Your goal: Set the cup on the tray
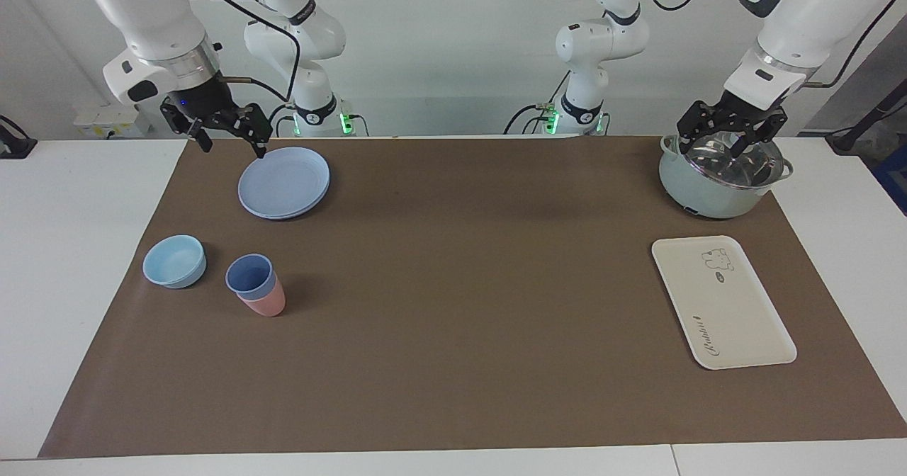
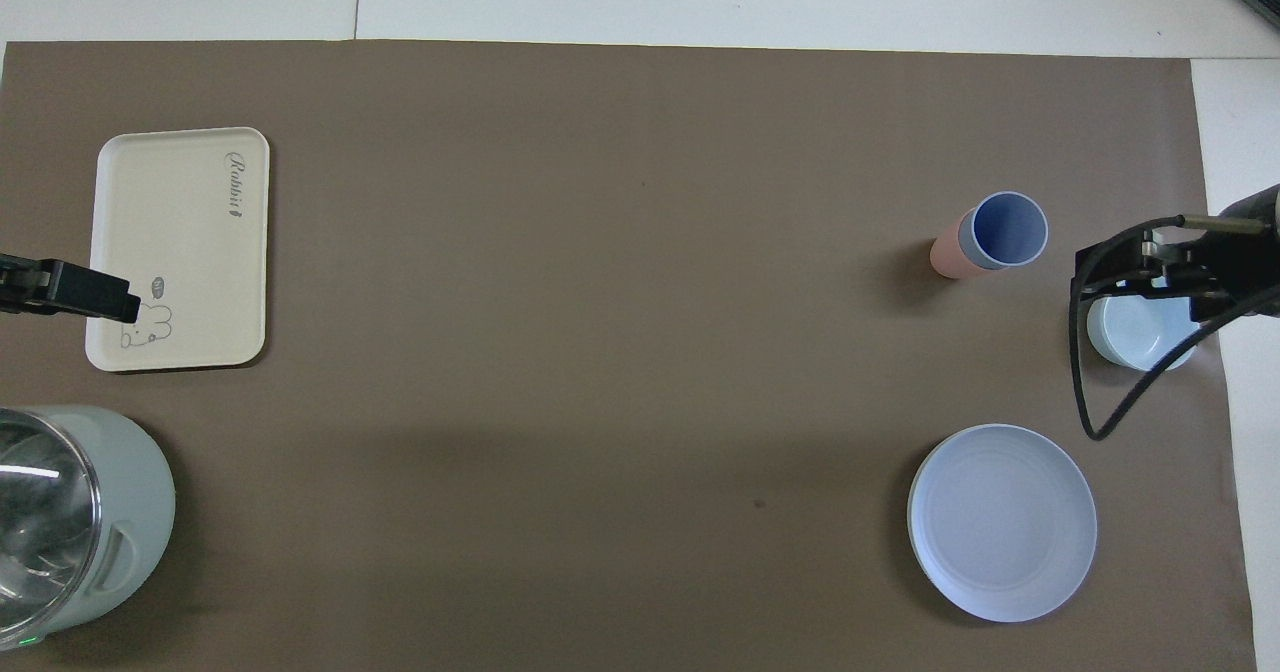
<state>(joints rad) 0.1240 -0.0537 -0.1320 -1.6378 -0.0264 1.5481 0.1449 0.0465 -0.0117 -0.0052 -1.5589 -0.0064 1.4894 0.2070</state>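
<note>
Facing view: both arms raised at my edge, nothing gripped.
Right gripper (image 1: 225, 132) spread open by the bowl (image 1: 284, 182), left gripper (image 1: 733, 130) open over the pot (image 1: 723, 178). I'd lift only the cup (image 1: 249, 276), nested in the pink cup (image 1: 263, 303) toward the right arm's end; tray (image 1: 723, 302) sits well apart.

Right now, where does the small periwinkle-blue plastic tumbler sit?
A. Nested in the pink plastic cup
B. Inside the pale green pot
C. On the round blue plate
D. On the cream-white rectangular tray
A: the periwinkle-blue tumbler stands inside the pink cup, at the right arm's end of the table, while the cream-white tray lies bare at the left arm's end.
</note>
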